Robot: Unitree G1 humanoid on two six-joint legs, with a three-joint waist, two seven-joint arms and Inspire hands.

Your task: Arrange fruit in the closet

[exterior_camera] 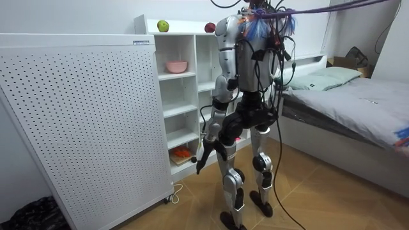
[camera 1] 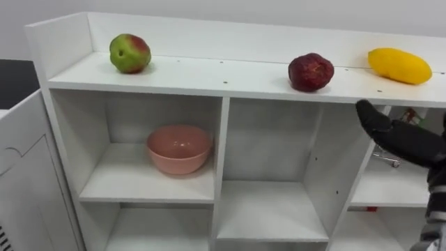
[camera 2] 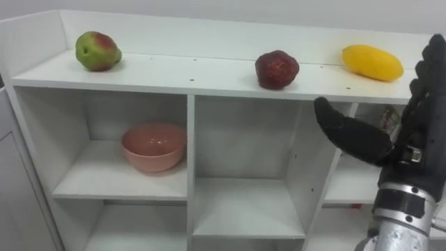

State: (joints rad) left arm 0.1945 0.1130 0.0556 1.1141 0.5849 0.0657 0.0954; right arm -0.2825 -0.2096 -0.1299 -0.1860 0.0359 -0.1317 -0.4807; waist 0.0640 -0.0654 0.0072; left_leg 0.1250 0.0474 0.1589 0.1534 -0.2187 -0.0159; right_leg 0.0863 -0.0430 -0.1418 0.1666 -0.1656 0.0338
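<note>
- The yellow mango (camera 2: 373, 63) lies at the right end of the white closet's top shelf (camera 2: 209, 75), just left of my right hand's fingertips (camera 2: 435, 43) and untouched.
- A dark red fruit (camera 2: 277, 69) sits mid-shelf, and a green-and-red apple (camera 2: 96, 51) far left.
- My right hand (camera 2: 417, 132) is raised, fingers straight, thumb spread, holding nothing.
- My left hand (exterior_camera: 202, 157) hangs beside the thigh; I cannot tell its grip.

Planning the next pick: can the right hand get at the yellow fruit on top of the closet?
Probably yes. The right hand is open and raised beside the yellow fruit, which lies on the open top shelf, with nothing between them.
</note>
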